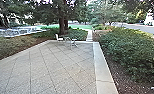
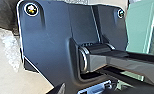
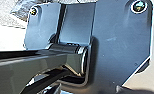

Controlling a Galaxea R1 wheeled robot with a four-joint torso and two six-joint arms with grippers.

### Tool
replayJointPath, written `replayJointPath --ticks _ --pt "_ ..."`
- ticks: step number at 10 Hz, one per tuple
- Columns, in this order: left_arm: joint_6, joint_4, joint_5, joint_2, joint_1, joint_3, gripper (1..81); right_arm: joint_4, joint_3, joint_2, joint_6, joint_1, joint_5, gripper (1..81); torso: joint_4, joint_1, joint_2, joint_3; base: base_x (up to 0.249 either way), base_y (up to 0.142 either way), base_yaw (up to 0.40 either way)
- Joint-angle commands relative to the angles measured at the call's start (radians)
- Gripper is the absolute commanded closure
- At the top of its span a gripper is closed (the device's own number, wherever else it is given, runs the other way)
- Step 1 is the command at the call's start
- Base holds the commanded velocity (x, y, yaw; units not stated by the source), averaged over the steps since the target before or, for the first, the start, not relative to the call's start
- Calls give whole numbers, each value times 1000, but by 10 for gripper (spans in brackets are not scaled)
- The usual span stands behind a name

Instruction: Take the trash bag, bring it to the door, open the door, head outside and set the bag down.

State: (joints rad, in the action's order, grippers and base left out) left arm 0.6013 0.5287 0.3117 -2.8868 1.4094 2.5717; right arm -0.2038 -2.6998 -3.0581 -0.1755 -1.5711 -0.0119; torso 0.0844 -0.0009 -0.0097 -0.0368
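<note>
Crinkled, see-through plastic, which looks like part of the trash bag, shows beside the robot's dark plate in the left wrist view. Similar shiny plastic, likely the bag, lies past the plate's edge in the right wrist view. Whether either gripper holds it, I cannot tell. A pale green panel with a darker pane, possibly the door, stands on the other side of the plate in the left wrist view.
Ahead spreads a paved yard with a pale border. Chairs stand at its far edge near a tree. A hedge runs along the right, and a narrow path leads off beyond the paving.
</note>
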Motion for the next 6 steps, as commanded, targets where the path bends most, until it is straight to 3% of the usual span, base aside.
replayJointPath --ticks 1,3,5,6 --pt "29 -35 -29 -38 27 25 10 4 16 -12 -1 41 -53 10 0 1 0 49 0 0 0" --pt "28 -24 -94 -91 61 76 10 3 17 -14 -2 39 -51 10 0 1 0 22 0 0 0" --pt "15 -13 -180 -141 78 136 10 -3 19 -14 8 44 -51 10 0 1 -1 38 0 0 0" --pt "12 23 -215 -161 81 171 10 -5 19 -15 10 44 -51 10 0 1 -2 38 0 0 0"
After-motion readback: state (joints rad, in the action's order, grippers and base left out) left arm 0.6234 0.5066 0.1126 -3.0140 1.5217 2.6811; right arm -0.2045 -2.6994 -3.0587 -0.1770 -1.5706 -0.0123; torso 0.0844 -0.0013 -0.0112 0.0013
